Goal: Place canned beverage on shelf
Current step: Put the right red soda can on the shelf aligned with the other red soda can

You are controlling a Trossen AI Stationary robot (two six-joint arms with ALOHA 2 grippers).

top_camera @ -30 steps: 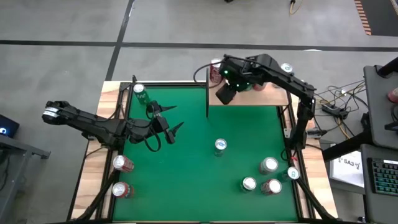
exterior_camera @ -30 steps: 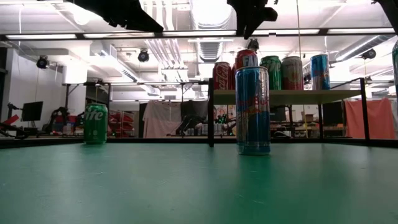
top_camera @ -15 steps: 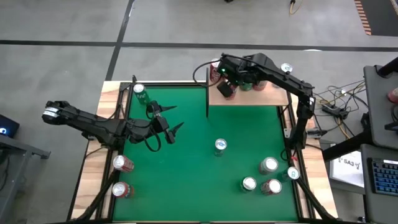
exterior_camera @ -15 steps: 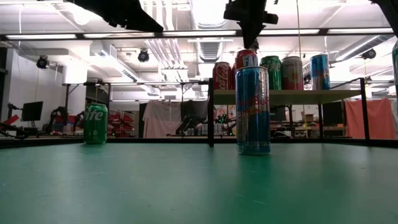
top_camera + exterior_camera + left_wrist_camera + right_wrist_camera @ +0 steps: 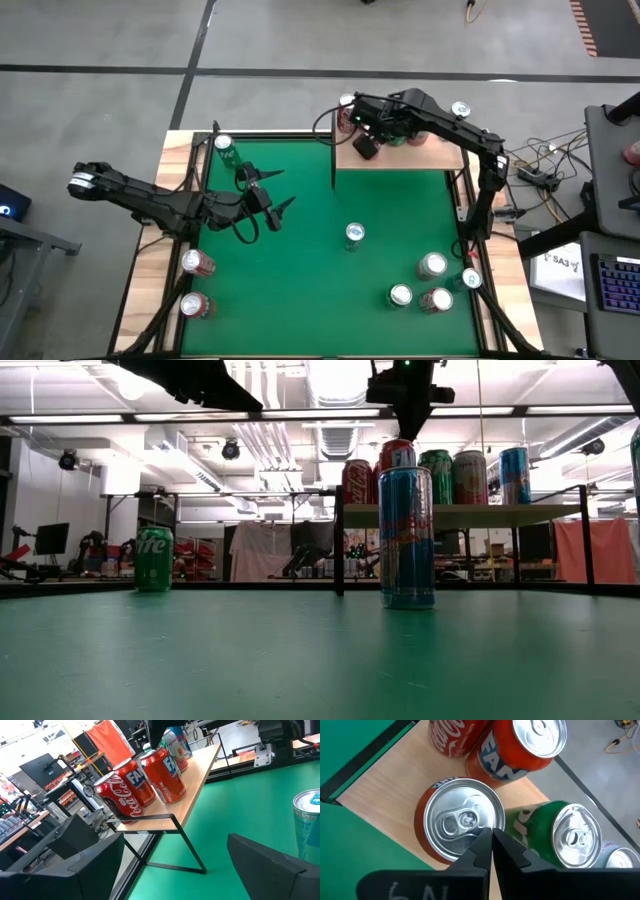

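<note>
The shelf (image 5: pixel 430 160) is a light-wood board on black posts at the table's far right. On it stand a Coca-Cola can (image 5: pixel 452 735), orange cans (image 5: pixel 520 745), a green can (image 5: pixel 565 837) and, nearest the edge, an orange can (image 5: pixel 460 817). My right gripper (image 5: pixel 491 840) is shut and points steeply down over that can's top, just above the shelf cans' tops in the low view (image 5: pixel 409 432). My left gripper (image 5: pixel 280 190) hangs open over the table's left part, holding nothing. A tall blue can (image 5: pixel 354 234) stands upright on the green felt mid-table. My right gripper's shut fingertips (image 5: pixel 485 837) stand over the rim of the nearest orange can's top (image 5: pixel 470 842), coming from above. I cannot tell whether they touch it. The can stands upright on the shelf board.
A green can (image 5: pixel 224 148) stands at the far left corner. Two red cans (image 5: pixel 197 262) are at the near left, and several cans (image 5: pixel 432 265) cluster at the near right. The shelf's black post (image 5: pixel 339 540) rises beside the blue can (image 5: pixel 406 540).
My right gripper has tipped more steeply downward above the shelf's cans and sunk slightly toward them. The cans on the shelf and table have stayed put.
</note>
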